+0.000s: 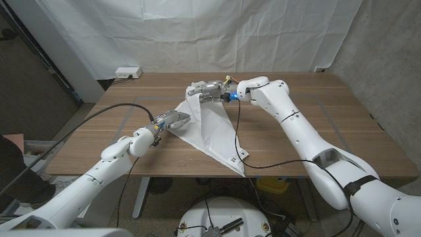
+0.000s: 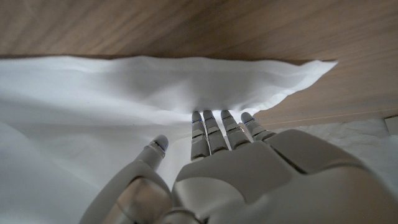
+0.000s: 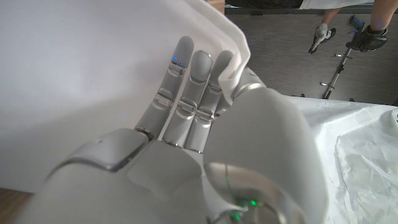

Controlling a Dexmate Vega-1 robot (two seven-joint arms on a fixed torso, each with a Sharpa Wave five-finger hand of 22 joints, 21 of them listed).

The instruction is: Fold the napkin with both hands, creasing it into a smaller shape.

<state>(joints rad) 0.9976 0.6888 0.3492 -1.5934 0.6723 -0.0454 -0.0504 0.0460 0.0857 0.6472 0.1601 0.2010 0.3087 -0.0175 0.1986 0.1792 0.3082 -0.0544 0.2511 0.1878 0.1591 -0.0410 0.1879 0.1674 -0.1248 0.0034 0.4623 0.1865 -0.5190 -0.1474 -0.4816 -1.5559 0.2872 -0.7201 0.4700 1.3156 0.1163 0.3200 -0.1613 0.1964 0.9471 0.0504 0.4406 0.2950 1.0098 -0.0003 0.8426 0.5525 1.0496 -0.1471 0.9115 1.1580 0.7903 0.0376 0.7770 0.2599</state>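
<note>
Centrally on table [image 1: 316,125]: white napkin [image 1: 210,128], folded into triangle, long point reaching near edge and overhanging slightly. Right hand [image 1: 209,90] at far corner, fingers [image 3: 186,81] together, clamped on raised napkin edge; cloth wraps over fingertips in right wrist view. Left hand [image 1: 172,120] at napkin's left corner; fingers [image 2: 214,127] extended side by side, tips on top of cloth, thumb apart beside them. Left hand is not pinching cloth. Black cable [image 1: 238,141] crosses napkin.

Napkin [image 1: 212,128] on table [image 1: 329,131], between both hands.
</note>
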